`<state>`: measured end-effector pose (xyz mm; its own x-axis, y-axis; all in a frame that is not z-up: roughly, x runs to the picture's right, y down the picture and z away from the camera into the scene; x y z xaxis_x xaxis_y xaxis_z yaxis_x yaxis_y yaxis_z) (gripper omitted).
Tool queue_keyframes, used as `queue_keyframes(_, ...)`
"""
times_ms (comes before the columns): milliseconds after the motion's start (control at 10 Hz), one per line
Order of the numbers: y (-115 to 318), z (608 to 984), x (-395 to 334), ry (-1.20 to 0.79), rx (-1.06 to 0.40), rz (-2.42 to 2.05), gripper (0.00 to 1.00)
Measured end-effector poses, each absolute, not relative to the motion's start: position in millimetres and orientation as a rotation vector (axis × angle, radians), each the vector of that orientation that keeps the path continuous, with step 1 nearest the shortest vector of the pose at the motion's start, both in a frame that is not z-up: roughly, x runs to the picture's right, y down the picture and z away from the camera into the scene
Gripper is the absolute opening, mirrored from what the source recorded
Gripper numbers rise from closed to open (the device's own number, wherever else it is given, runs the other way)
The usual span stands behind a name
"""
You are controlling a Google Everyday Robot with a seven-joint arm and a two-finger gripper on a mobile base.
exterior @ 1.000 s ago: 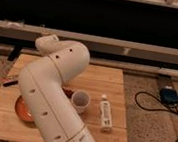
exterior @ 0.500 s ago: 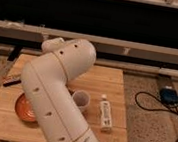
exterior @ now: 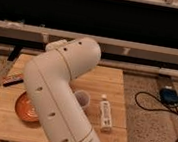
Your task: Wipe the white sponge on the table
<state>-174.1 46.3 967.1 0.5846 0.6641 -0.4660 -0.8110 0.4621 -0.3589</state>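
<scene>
Over the table (exterior: 112, 82) centre, the arm (exterior: 58, 98) is hiding the closed end effector and white sponge; sponge contact is likely coming next.

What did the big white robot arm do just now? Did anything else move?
The arm swung its elbow a little toward the white bottle. Its shut gripper is out of view. The cup, orange plate and white bottle stayed put on the table.

The arm (exterior: 58, 96) rises over the middle of the worktop (exterior: 116, 80). Near-left lies a dish (exterior: 23, 108), a box (exterior: 12, 79) beyond it; right of the arm a cup (exterior: 83, 99), then a bottle (exterior: 105, 113). The claw is hidden, perhaps behind the arm.
</scene>
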Motion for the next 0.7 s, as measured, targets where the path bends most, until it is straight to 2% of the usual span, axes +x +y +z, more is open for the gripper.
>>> queue_keyframes(700, 16, 987, -206, 0.191, -0.578, 0.916, 0.0)
